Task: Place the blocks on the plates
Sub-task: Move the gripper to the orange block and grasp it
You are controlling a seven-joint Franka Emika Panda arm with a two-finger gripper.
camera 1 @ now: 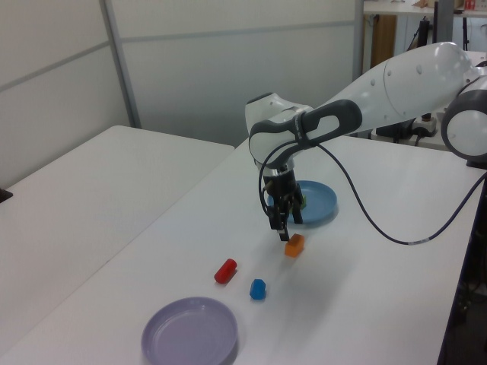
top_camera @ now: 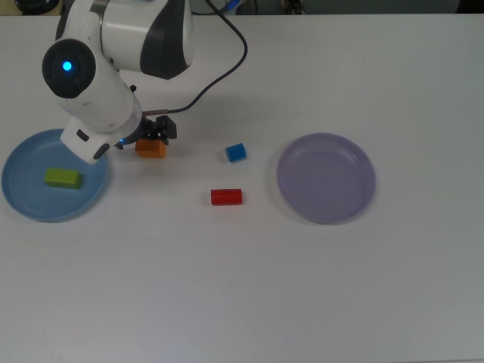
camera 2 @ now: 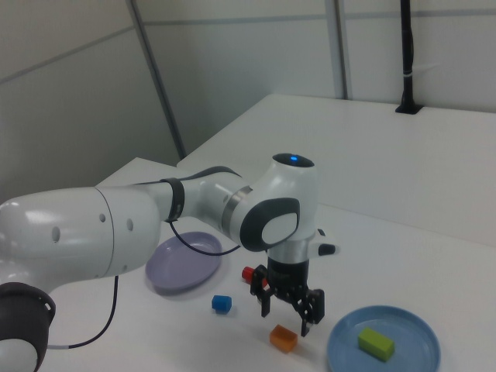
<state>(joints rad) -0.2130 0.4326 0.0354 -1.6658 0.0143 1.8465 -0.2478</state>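
**White tables, grey panels, a dark post**

We see a white table (top_camera: 302, 287) filling the top view. In the left view a second white table (camera 1: 68, 190) stands beside it, a narrow gap between them, with grey wall panels (camera 1: 228, 68) behind. In the right view a black post (camera 2: 407, 58) rises from a far tabletop (camera 2: 372, 147) before similar panels.

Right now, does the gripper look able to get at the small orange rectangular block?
Probably yes. The gripper hangs open just above the small orange rectangular block, which lies alone on the white table, with nothing crowding it.
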